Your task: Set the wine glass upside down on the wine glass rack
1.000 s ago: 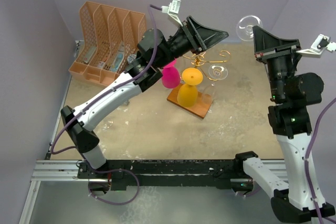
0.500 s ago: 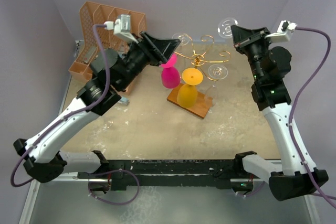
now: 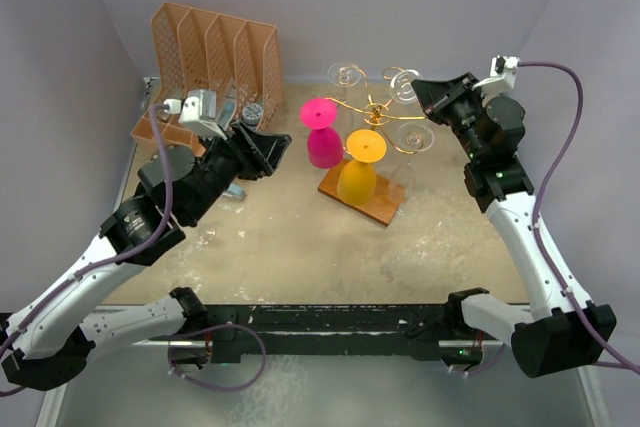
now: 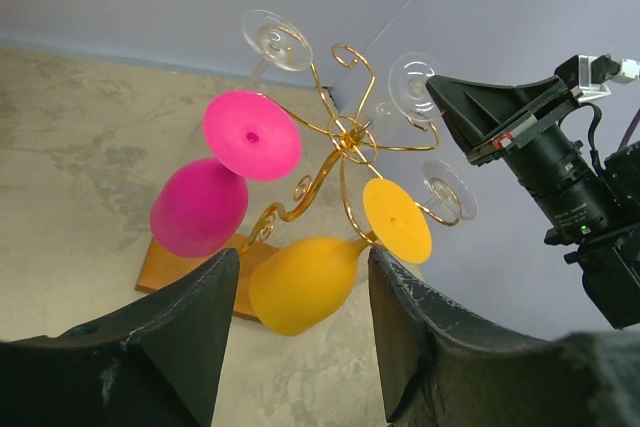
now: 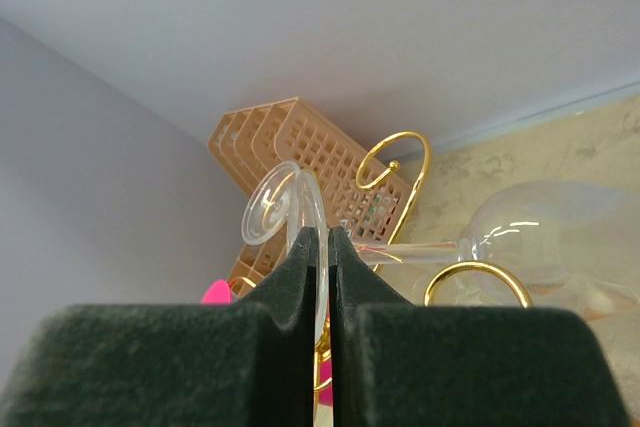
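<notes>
The gold wire rack (image 3: 375,110) stands on its wooden base (image 3: 385,209) at the back middle. A pink glass (image 3: 322,139) and a yellow glass (image 3: 357,171) hang upside down on it, with clear glasses at the back left (image 3: 347,74) and right (image 3: 412,137). My right gripper (image 3: 425,94) is shut on the foot of a clear wine glass (image 3: 403,83) at the rack's back right arm. In the right wrist view the foot (image 5: 321,202) shows edge-on in my right gripper (image 5: 323,237). Whether it rests in the curl is unclear. My left gripper (image 3: 272,151) is open and empty, left of the rack.
An orange file organizer (image 3: 205,72) stands at the back left, behind my left arm. Purple walls close the back and both sides. In the left wrist view my left gripper (image 4: 303,259) frames the yellow glass (image 4: 305,285) from a distance.
My right gripper has carried the clear glass left and down to the rack's back right arm. My left gripper has drawn back from the rack, leftward and nearer.
</notes>
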You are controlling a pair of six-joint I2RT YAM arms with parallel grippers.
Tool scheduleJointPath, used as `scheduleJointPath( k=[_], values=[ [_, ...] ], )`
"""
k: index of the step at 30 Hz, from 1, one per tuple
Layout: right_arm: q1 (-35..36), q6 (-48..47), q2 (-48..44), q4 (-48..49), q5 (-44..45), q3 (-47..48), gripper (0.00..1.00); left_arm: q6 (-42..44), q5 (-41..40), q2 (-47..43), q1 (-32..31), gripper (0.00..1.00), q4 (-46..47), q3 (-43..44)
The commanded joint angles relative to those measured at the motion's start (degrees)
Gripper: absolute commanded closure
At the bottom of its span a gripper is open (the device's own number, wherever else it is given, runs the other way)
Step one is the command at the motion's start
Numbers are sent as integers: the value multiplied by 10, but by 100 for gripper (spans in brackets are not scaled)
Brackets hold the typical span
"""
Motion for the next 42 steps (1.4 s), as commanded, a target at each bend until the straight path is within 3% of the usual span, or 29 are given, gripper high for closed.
scheduleJointPath(
  k=[1,16,33,42],
  values=[
    [1,3,-18,52,-21,11,100,10,-17,-7,0,48,-13,-7],
    [1,53,-42,-54,-12,36,100,2,-33,-15,0,48,-18,-28],
    [1,134,-84,-149,67,48,100,-14,-53,-24,0,47,-12,-40],
    [1,167,-110,-181,173,50,100,-17,-56,-23,0,47,-8,-44]
  ],
)
